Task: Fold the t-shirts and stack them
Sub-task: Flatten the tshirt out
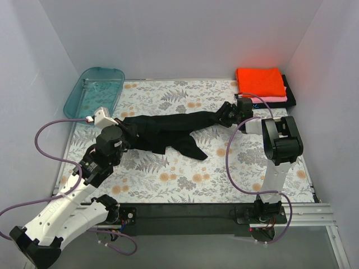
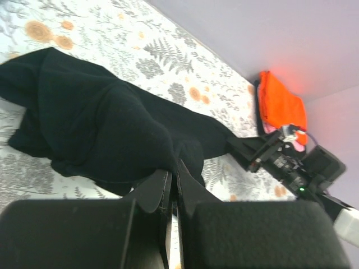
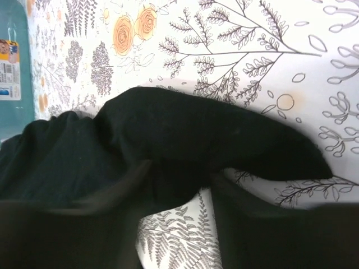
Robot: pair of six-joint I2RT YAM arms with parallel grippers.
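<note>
Large plain black cloth t-shirt (image 1: 168, 130) lies stretched across frame centre, probably pulled flat for folding. Left gripper (image 2: 171, 176) is pinched closed on its left end. Right gripper (image 1: 224, 116) straddles the right end; it is not yet clamped. Folded bright orange t-shirt (image 1: 259, 82) sits stacked at upper right.

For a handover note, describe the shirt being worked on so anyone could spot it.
On the floral table cover, look mid-table. The black t-shirt lies stretched sideways and rumpled, unlike the folded orange shirt in the far right corner.

overhead and close wrist views share the black t-shirt (image 1: 168, 131).
</note>
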